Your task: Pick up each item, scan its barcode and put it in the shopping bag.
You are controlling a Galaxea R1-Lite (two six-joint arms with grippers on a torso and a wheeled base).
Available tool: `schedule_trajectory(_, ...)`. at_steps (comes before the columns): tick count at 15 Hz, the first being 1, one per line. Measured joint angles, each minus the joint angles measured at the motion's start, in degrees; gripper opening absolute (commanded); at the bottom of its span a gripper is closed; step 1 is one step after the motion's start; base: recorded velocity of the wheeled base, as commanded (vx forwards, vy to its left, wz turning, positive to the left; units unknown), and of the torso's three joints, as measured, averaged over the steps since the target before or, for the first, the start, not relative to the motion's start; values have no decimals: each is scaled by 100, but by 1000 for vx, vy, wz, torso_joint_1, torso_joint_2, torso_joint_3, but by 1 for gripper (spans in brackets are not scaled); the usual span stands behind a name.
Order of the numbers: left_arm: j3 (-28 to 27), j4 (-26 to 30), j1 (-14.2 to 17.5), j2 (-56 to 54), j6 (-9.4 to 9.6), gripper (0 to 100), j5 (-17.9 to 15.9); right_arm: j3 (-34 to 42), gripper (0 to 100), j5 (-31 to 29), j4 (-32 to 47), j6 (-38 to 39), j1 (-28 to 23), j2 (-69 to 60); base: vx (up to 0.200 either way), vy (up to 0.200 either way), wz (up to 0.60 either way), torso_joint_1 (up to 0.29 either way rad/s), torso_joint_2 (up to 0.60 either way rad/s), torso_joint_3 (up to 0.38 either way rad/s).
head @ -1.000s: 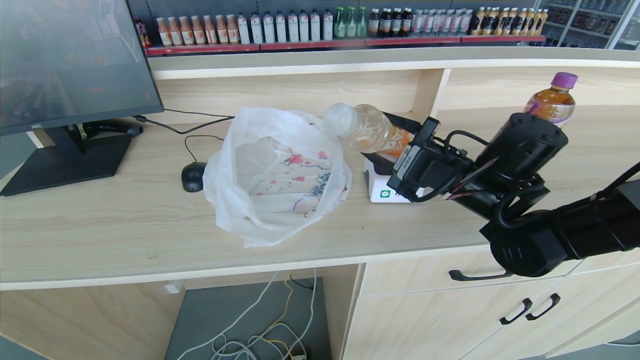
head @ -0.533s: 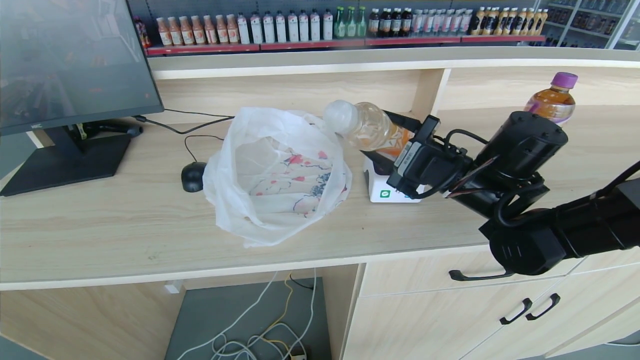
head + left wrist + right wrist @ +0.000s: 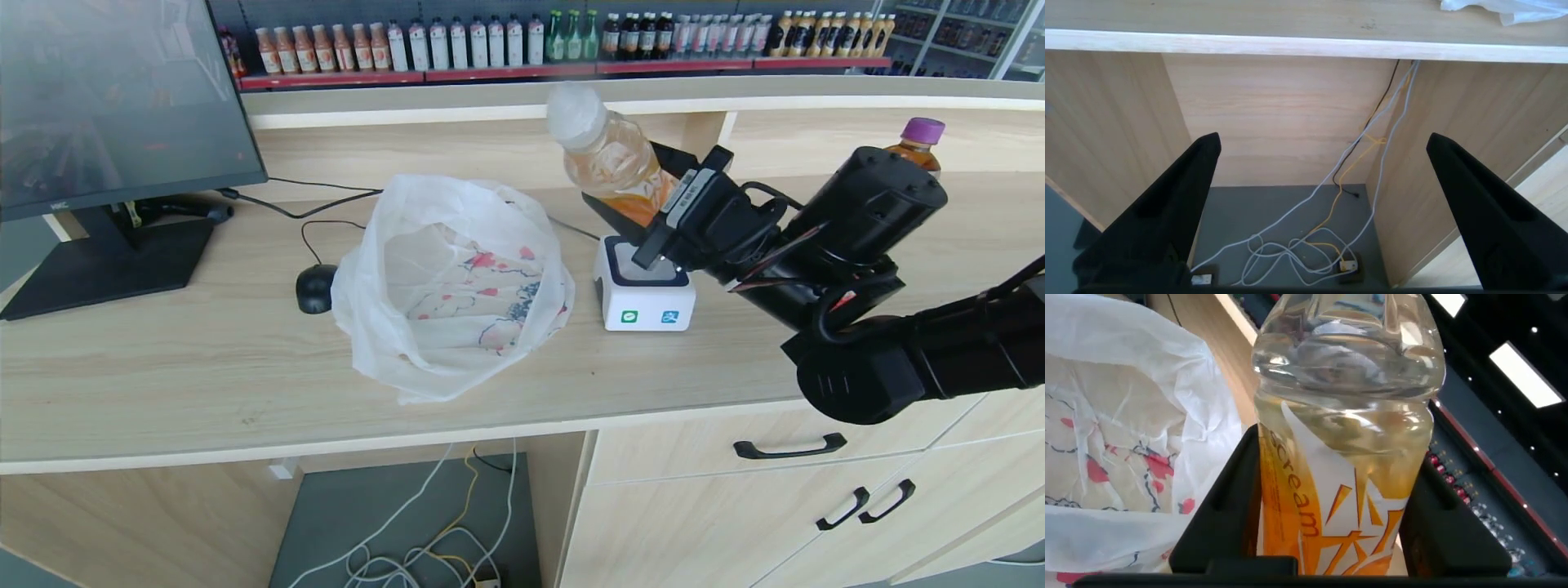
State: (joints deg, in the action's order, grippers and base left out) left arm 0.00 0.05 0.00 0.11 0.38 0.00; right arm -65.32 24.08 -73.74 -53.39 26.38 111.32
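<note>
Shop counter (image 3: 204, 359): the right gripper (image 3: 635, 189) is clenched on the bottle (image 3: 608, 151).
Nearest, the left gripper (image 3: 1323, 220) hangs spread under the counter (cables (image 3: 1315, 237) beyond). The scanner (image 3: 645, 298) sits below the claw, with the shopping bag (image 3: 449, 286) to its left. The right wrist view shows fingers (image 3: 1221, 506) flanking the orange label. The bottle has lifted, more upright.

Clear bottle (image 3: 608, 159), white cap, orange label: was clamped at label in right claw (image 3: 641, 192), tilted, cap up and leaning toward bag side, held above scanner (image 3: 645, 298). Scanner: white box, dark top, sat on desk (image 3: 163, 359) just right of shopping bag (image 3: 453, 286). Shopping bag: thin white plastic, red-and-blue print, slumped on desk, mouth open upward. Purple-capped bottle (image 3: 918, 135), amber drink, stood upright farther right, well apart from scanner.
</note>
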Motion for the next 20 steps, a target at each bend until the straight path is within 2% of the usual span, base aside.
schedule_trajectory(5, 0, 5, 0, 0, 0, 100, 0, -55, 0, -530, -5, 842, 5, -265, 0, 0, 0, 0, 0, 0)
schedule_trajectory(10, 0, 2, 0, 0, 0, 100, 0, -1, 0, -1392, -32, 1826, 123, -592, 0, 0, 0, 0, 0, 0)
schedule_trajectory(16, 0, 2, 0, 0, 0, 100, 0, 52, 0, -2375, -363, 3682, 562, -916, 0, 0, 0, 0, 0, 0)
schedule_trajectory(20, 0, 2, 0, 0, -2, 100, 0, 884, 0, -2619, -188, 4062, 534, -1526, 0, 0, 0, 0, 0, 0)
